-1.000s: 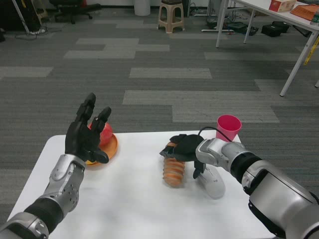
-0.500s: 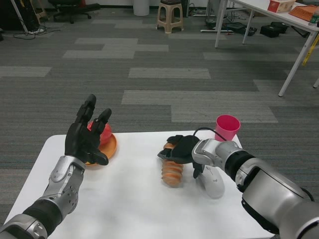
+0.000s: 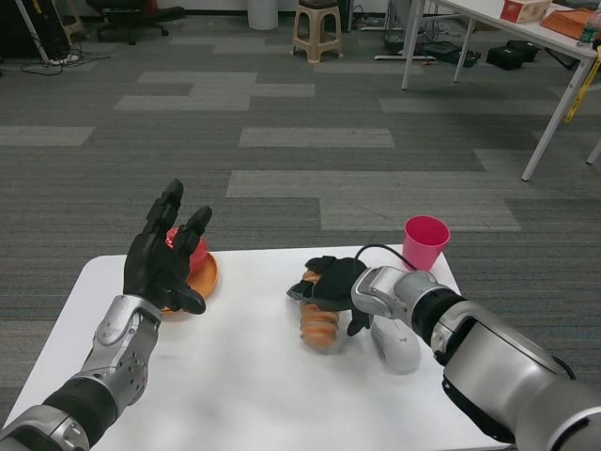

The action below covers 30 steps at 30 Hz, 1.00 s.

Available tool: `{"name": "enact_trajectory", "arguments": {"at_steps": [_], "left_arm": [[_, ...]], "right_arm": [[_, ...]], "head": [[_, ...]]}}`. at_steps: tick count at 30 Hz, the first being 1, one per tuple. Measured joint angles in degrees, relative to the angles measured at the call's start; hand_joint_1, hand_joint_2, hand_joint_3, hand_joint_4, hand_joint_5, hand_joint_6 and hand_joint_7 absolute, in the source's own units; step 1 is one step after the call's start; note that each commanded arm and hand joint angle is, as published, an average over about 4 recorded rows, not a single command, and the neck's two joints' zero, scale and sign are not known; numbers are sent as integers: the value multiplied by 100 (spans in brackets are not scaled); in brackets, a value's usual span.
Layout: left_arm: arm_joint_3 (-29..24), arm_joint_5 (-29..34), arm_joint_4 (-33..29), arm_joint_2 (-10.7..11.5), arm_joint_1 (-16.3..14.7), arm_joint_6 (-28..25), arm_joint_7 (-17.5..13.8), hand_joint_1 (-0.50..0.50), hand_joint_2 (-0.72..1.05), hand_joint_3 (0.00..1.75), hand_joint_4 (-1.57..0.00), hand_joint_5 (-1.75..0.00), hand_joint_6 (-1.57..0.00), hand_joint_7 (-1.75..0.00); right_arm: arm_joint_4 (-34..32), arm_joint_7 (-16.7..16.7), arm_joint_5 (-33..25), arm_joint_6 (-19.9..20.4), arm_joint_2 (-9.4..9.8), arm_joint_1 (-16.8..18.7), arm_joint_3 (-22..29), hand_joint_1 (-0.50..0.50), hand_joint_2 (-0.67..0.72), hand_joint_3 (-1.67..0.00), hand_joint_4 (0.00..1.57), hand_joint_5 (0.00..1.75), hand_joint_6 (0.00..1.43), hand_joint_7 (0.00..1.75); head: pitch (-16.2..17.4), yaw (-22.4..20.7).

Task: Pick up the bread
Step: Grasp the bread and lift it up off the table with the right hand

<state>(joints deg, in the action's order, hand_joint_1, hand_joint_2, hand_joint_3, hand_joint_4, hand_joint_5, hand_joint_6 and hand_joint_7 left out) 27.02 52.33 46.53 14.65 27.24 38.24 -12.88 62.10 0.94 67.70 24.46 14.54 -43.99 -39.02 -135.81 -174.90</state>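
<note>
White table (image 3: 235,376), bread (image 3: 319,325) beneath right hand (image 3: 331,283), fingers curled over its far end.

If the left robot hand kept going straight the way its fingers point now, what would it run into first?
Probably nothing on the table: the left robot hand points up and forward, its fingers overlapping the red fruit on the orange plate in the picture. Depth is unclear.

Even, diffuse indoor light from overhead; scene bright, no harsh contrast. White bench (image 3: 244,395) near overexposed, surface detail washed out. Soft faint shadows under right hand (image 3: 333,282) and bread (image 3: 319,324). Mild sheen on silver forearms. Focus sharp throughout; slight wide-angle stretch at frame edges. No motion blur.
</note>
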Motion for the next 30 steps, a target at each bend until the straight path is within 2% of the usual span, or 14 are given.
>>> {"name": "enact_trajectory", "arguments": {"at_steps": [2,4,6,8,12,13,15,16,19,20,24,26,30], "left_arm": [[0,0,0,0,0,0,0,50,-46,9,0,-41,0,0],[0,1,0,0,0,0,0,50,-46,9,0,-41,0,0],[0,3,0,0,0,1,0,50,-46,9,0,-41,0,0],[0,5,0,1,0,2,0,50,-46,9,0,-41,0,0],[-1,13,0,1,0,7,0,50,-46,9,0,-41,0,0],[-1,13,0,2,0,7,0,50,-46,9,0,-41,0,0],[-1,13,0,5,0,8,0,50,-46,9,0,-41,0,0],[-1,13,0,6,0,8,0,50,-46,9,0,-41,0,0],[-1,14,0,11,0,9,0,50,-46,9,0,-41,0,0],[-1,15,0,13,0,9,0,50,-46,9,0,-41,0,0],[-2,18,2,21,1,11,0,50,-46,9,0,-41,0,0],[-4,22,2,25,1,14,0,50,-46,9,0,-41,0,0],[-12,31,2,38,1,20,0,50,-46,9,0,-41,0,0]], "right_arm": [[9,32,-5,-11,-20,20,7,-49,-56,-109,0,0,0,14],[13,64,-8,-16,-27,44,35,-50,-56,-125,0,10,0,21],[20,103,-9,-22,-32,74,83,-50,-54,-137,0,32,0,38],[29,176,-9,-26,-39,103,138,-50,-54,-141,0,48,0,54],[35,325,-8,-27,-63,179,244,-47,-54,-143,0,68,1,75],[34,343,-8,-27,-69,197,274,-47,-54,-143,0,73,8,87],[33,367,-8,-27,-81,223,334,-49,-54,-143,0,82,35,112],[31,373,-9,-27,-91,235,379,-50,-54,-143,4,85,56,126],[8,394,-16,-35,-134,310,580,-50,-54,-143,22,87,101,143],[-9,402,-19,-45,-147,343,655,-50,-54,-143,25,90,108,147],[-116,390,-37,-80,-171,497,992,-48,-54,-141,34,104,117,155],[-235,361,-32,-78,-177,641,1280,-50,-54,-141,39,114,116,159],[-518,325,-12,-33,-179,944,1767,-47,-59,-137,36,126,111,168]], "head": [[-13,-12],[-20,-23],[-28,-38],[-32,-61],[-16,-76],[-18,-73],[-26,-75],[-30,-75],[-34,-82],[-33,-86],[-41,-110],[-45,-117],[-56,-122]]}}
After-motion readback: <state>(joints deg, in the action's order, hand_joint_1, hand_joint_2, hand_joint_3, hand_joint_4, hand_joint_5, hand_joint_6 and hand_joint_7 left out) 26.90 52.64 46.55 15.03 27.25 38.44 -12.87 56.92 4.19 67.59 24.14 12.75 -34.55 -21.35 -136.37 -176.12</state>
